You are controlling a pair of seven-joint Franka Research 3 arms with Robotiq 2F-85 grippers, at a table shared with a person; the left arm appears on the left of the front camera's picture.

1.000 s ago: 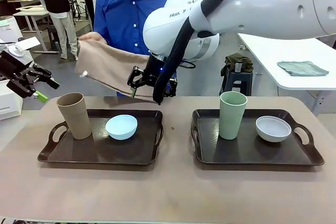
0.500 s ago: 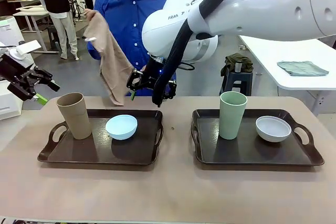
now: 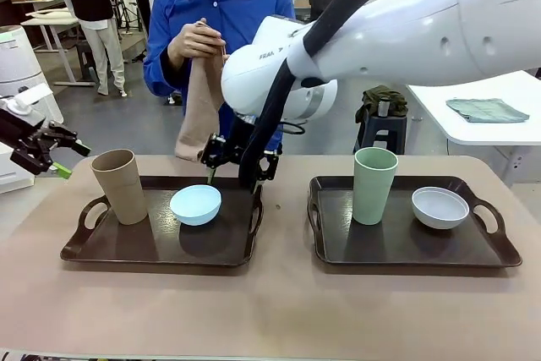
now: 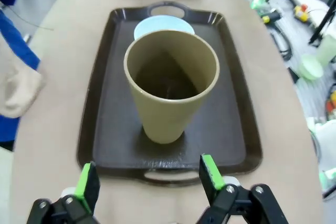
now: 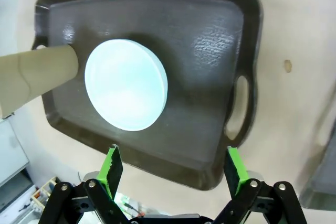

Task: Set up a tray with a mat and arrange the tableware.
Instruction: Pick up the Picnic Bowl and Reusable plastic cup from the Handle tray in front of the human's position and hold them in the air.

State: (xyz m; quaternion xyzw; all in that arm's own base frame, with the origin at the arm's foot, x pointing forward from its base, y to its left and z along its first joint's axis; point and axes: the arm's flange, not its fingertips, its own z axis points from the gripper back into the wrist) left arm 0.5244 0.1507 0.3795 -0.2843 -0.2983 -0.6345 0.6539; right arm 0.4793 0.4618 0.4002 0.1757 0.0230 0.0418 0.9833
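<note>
1. At the far side of the table (image 3: 270,310), the mat (image 3: 199,107) is now gathered into a hanging bunch in the person's hands (image 3: 196,40). A second ago it was stretched wide and reached towards the right gripper (image 3: 239,158).
2. The right gripper has been brought lower and now hangs just above the far right corner of the left tray (image 3: 84,247). Its jaws are spread and nothing is grasped. In its own wrist view the light blue bowl (image 5: 126,84) is seen below and ahead of the spread fingers.
3. The left gripper (image 3: 72,160) has been drawn slightly further left. It is kept off the table's left edge, released and empty. The tan tumbler (image 4: 170,85) is framed between its pads in its wrist view.
4. The tableware has not been moved. The tan tumbler and light blue bowl stand on the left tray. The mint green tumbler (image 3: 374,183) and white bowl (image 3: 439,206) stand on the right tray (image 3: 507,255).
5. No mat has been laid yet, and both trays are occupied. The left tray probably has to be emptied first, and both grippers are placed for that.
</note>
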